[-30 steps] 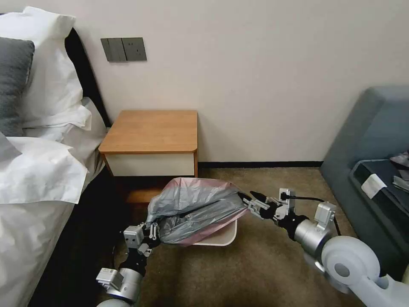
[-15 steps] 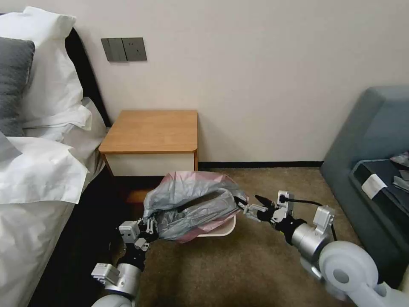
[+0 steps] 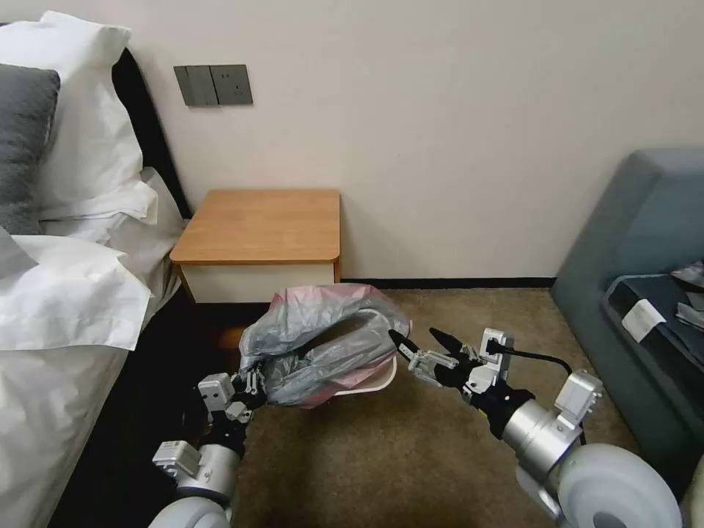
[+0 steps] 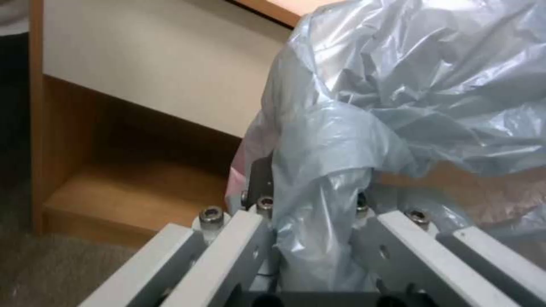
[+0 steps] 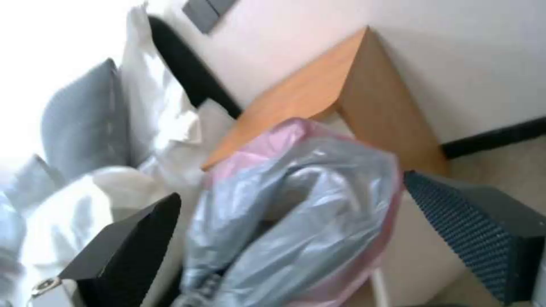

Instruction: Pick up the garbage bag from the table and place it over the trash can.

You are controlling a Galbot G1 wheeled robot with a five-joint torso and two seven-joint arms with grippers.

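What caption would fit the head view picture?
Left gripper clamps the garbage bag draped over the trash can; right gripper open beside it.

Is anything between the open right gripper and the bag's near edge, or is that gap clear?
Nothing visible does. The right gripper sits open just beside the garbage bag, with only carpet below. The left gripper clamps the bag's other end over the trash can.
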